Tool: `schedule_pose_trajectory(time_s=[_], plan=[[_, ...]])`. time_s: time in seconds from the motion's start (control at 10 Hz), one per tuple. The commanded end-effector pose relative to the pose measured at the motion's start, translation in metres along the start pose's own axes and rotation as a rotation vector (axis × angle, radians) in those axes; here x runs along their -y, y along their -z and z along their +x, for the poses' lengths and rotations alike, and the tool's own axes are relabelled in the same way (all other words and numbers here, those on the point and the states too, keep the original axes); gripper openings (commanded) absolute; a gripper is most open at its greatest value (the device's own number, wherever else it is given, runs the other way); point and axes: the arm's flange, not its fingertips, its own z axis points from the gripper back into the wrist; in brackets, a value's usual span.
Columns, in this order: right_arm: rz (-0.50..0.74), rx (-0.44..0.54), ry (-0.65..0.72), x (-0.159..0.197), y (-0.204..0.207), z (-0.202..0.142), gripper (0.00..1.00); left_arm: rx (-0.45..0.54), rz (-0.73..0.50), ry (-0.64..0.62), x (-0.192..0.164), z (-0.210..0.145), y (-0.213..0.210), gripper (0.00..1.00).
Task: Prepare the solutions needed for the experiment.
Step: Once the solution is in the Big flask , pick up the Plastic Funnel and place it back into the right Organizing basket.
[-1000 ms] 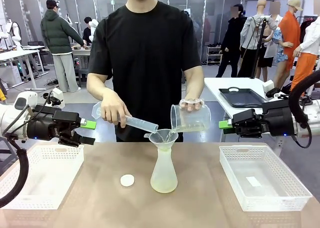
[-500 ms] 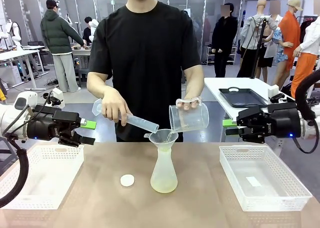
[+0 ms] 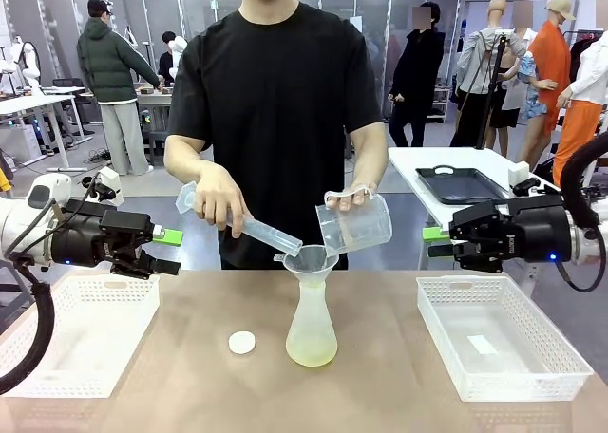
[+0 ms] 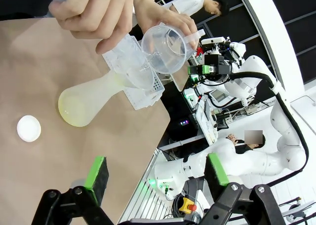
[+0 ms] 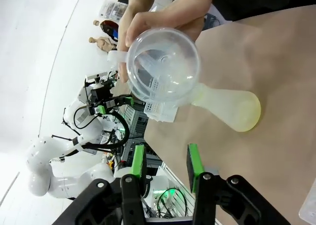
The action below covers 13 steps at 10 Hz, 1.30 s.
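A translucent white conical flask (image 3: 312, 329) stands mid-table with a funnel (image 3: 311, 259) in its neck; a shallow pale yellow-green solution (image 3: 312, 355) lies at its bottom. The person holds a clear beaker (image 3: 356, 226) tipped beside the funnel and a graduated cylinder (image 3: 258, 231) slanting toward it. My left gripper (image 3: 168, 251) hovers open over the left table edge, my right gripper (image 3: 434, 243) open at the right, both well away from the flask. In the left wrist view the left gripper (image 4: 157, 171) is open and empty, facing the flask (image 4: 89, 101) and beaker (image 4: 168, 50). In the right wrist view the right gripper (image 5: 166, 161) is open and empty below the flask (image 5: 232, 106) and beaker (image 5: 163, 67).
A small white round cap (image 3: 242, 342) lies left of the flask. White mesh baskets sit at the left (image 3: 81, 357) and right (image 3: 446, 329) of the table; the right one holds a flat white piece (image 3: 482, 345). A black tray (image 3: 461, 184) rests on a table behind.
The person has tipped the beaker slightly further down at the funnel. My right gripper drew back slightly to the right. The left arm stayed still.
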Motion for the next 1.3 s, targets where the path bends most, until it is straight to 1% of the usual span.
schedule_pose_trajectory(time_s=[0.0, 0.1, 0.2, 0.3, 0.4, 0.5, 0.6, 0.7, 1.2], plan=[[0.029, -0.047, 0.034, -0.0003, 0.0033, 0.0016, 0.44, 0.018, -0.022, -0.013, 0.0023, 0.0021, 0.0014, 1.0], [0.043, -0.037, 0.048, -0.0019, 0.0019, 0.0028, 0.56, 0.018, -0.022, -0.013, 0.0023, 0.0021, 0.0014, 1.0], [0.059, -0.047, 0.062, -0.0016, 0.0016, 0.0031, 0.64, 0.018, -0.022, -0.013, 0.0023, 0.0021, 0.0014, 1.0], [0.056, -0.065, 0.071, -0.0008, 0.0023, 0.0029, 0.76, 0.018, -0.022, -0.013, 0.0023, 0.0021, 0.0014, 1.0], [0.053, -0.076, 0.075, -0.0004, 0.0033, 0.0032, 0.84, 0.018, -0.022, -0.013, 0.0023, 0.0021, 0.0014, 1.0], [0.058, -0.084, 0.072, -0.0011, 0.0041, 0.003, 0.96, 0.018, -0.022, -0.013, 0.0023, 0.0021, 0.0014, 1.0], [0.055, -0.085, 0.077, -0.0016, 0.0046, 0.0033, 1.0, 0.018, -0.022, -0.013, 0.0023, 0.0021, 0.0014, 1.0], [0.061, -0.057, 0.044, 0.0016, 0.0084, -0.0032, 1.0, 0.018, -0.022, -0.013, 0.0023, 0.0021, 0.0014, 1.0], [0.061, -0.057, 0.044, 0.0016, 0.0084, -0.0032, 1.0, 0.018, -0.022, -0.013, 0.0023, 0.0021, 0.0014, 1.0]])
